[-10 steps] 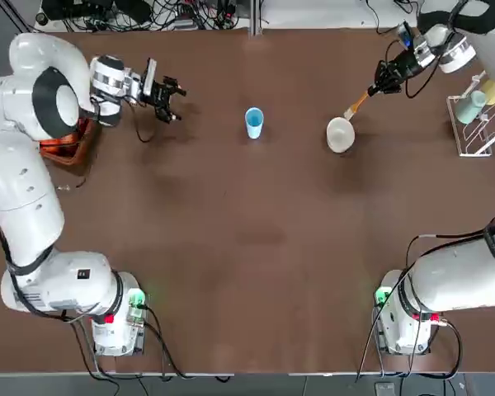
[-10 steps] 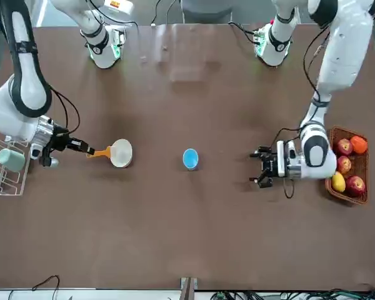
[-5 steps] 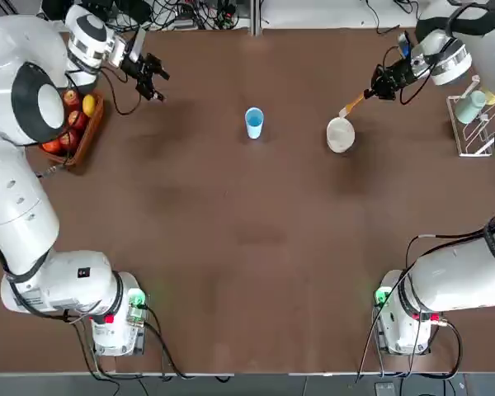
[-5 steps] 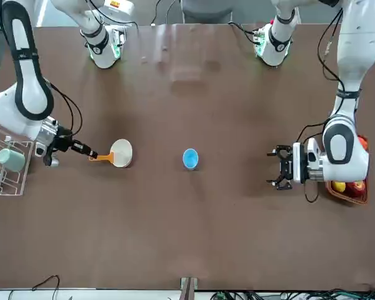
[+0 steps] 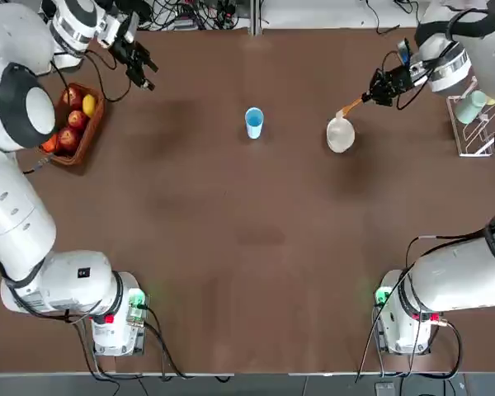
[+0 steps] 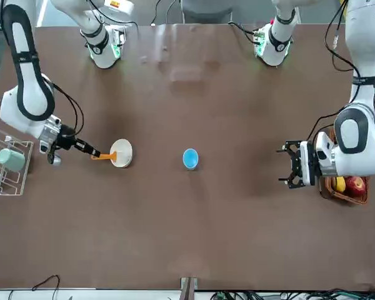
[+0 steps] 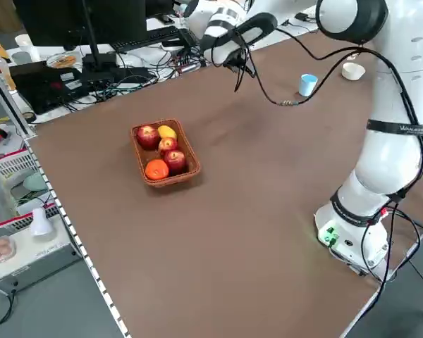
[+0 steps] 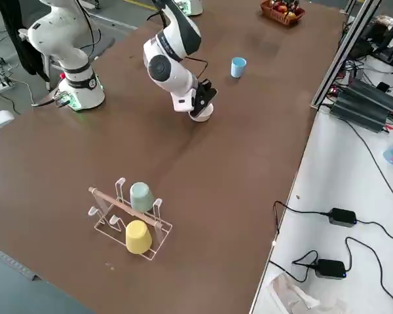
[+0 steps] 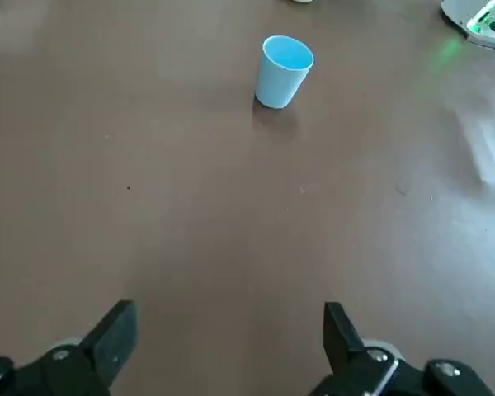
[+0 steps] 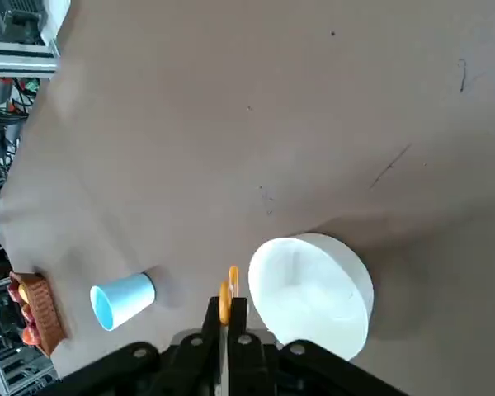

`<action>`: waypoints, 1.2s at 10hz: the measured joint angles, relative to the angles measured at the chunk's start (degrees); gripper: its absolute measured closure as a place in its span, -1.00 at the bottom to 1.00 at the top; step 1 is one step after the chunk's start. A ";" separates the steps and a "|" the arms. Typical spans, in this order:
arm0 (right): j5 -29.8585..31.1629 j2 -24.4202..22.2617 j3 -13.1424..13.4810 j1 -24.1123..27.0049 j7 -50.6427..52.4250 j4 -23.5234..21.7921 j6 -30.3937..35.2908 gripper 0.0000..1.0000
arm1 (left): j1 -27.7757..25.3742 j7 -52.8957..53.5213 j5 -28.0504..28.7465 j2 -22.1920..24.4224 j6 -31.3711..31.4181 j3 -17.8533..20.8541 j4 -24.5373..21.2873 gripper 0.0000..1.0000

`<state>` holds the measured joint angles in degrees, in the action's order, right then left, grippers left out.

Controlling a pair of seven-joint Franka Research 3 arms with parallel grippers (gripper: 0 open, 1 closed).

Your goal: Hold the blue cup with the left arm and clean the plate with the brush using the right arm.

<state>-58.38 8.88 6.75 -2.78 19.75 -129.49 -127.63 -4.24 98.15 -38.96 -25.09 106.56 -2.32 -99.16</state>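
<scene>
Left gripper [image 5: 140,64]: fingers spread wide with nothing between them, up near the far edge of the table [image 5: 247,247] by the fruit basket [image 5: 70,124]. It's well apart from the blue cup [image 5: 254,122], so the holding half of the job doesn't look started.

Blue cup: upright and alone mid-table, open end up. Smooth light-blue plastic, tapered toward the base, so probably easy to tip if grabbed off-centre.

Right gripper [image 5: 381,86]: clamped on the orange handle of the brush [image 5: 351,106], held at a slant so the pale bristle end points down toward the plate [image 5: 340,134]. That angle looks chosen for scrubbing.

Plate: small, round, cream-white and shallow, bowl-like, sitting on the table just beside the cup's right. The brush tip is at its rim; can't tell if it's actually touching.

Wire rack [image 8: 128,219]: off on the right side, holding a pale teal cup [image 8: 141,195] and a yellow cup [image 8: 137,237], not part of this.
</scene>
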 joint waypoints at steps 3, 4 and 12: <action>-0.50 0.03 0.02 0.07 0.82 -1.83 -0.32 0.90 | 0.02 -9.55 7.12 0.87 0.19 -0.05 2.82 -1.00; -2.47 0.07 0.02 0.07 3.54 -2.89 -0.36 0.90 | 0.05 -11.19 9.21 0.92 0.19 -0.06 3.63 -1.00; -10.39 1.93 0.09 0.60 16.77 -7.44 -1.35 0.90 | 0.86 -39.00 27.21 6.28 -0.01 -0.28 7.09 -1.00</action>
<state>-68.77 10.81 6.85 -2.18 36.52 -136.94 -128.98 -3.38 59.15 -11.75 -18.81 106.56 -2.60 -92.07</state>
